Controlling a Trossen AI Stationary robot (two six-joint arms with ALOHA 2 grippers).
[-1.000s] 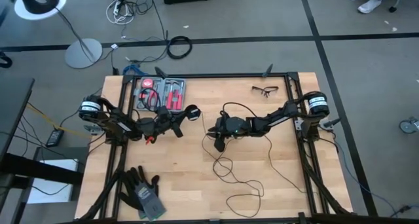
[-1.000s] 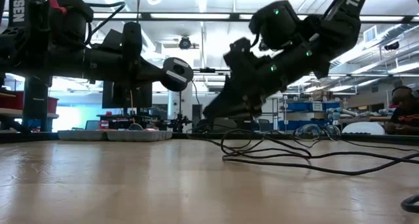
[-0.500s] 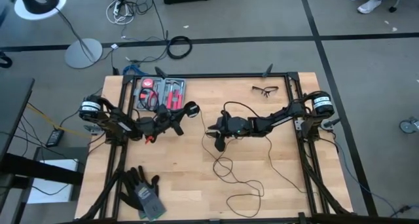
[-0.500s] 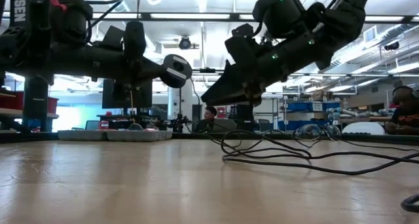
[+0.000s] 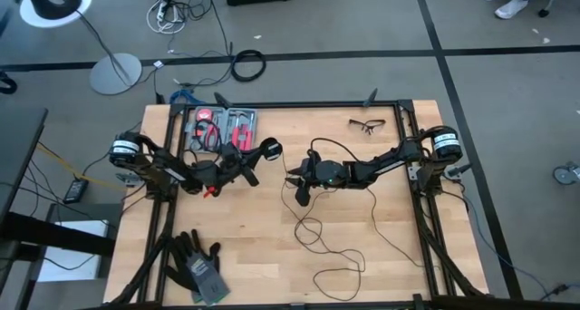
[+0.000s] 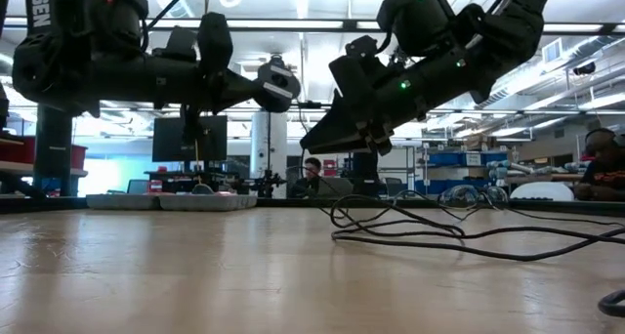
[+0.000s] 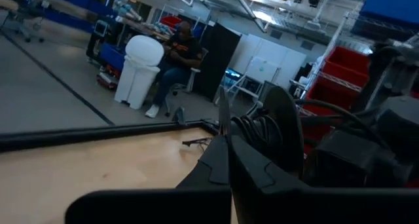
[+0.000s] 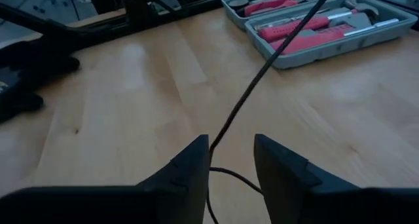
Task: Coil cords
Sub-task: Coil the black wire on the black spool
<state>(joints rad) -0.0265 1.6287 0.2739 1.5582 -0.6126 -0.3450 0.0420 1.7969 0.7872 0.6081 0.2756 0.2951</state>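
Near the table's [image 5: 272,247] middle, the left tool [image 5: 256,157] grips the puck [image 5: 270,148]; its cord [image 8: 262,73] runs between the open right tool's [image 8: 230,160] fingers.

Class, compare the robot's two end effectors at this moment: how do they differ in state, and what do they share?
The left end effector is shut on the cord's disc-shaped puck, while the right end effector stands open, the thin cord running between its fingers without being gripped. The left one carries wound turns of cord by the puck; from the right one the cord trails loose across the table. Both hang above the table, facing each other.
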